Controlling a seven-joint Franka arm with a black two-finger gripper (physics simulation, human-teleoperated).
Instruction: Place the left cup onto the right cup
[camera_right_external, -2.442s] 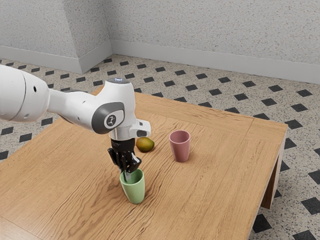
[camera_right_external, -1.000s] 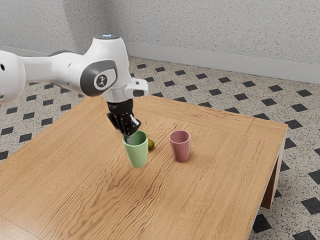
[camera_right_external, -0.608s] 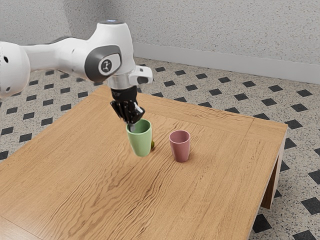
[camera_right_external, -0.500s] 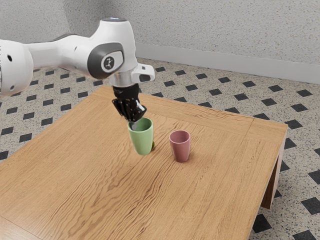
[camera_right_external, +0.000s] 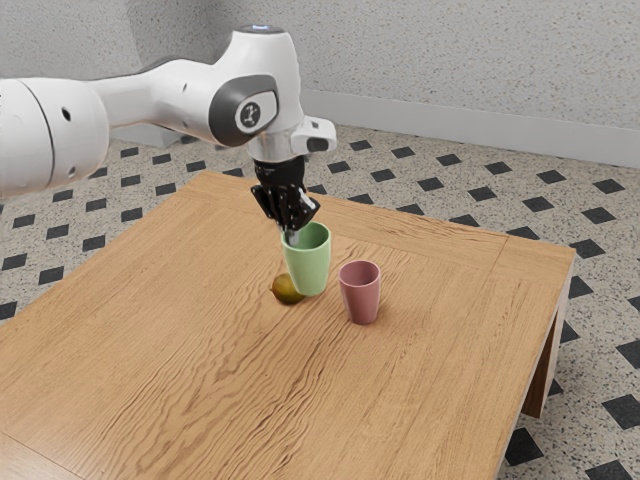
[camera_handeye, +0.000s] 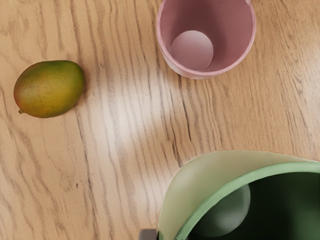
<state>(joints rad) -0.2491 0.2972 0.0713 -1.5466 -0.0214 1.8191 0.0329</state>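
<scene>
The green cup (camera_right_external: 308, 260) hangs in the air above the table, upright, with my gripper (camera_right_external: 291, 232) shut on its rim. In the wrist view the green cup (camera_handeye: 240, 200) looms just under my hand. The pink cup (camera_right_external: 360, 291) stands upright on the wooden table (camera_right_external: 180, 370), a little toward the exterior view's right of the green cup and lower. From the wrist, the pink cup (camera_handeye: 206, 36) shows its open mouth and pale bottom, apart from the green one.
A mango (camera_right_external: 287, 290) lies on the table just to the exterior view's left of the green cup, partly behind it; the mango (camera_handeye: 49, 88) sits apart from the pink cup. The table's right edge (camera_right_external: 545, 330) drops to a tiled floor.
My gripper has lifted the green cup off the table and carried it up and toward the exterior view's right, closer to the pink cup. The mango now shows at the cup's left.
</scene>
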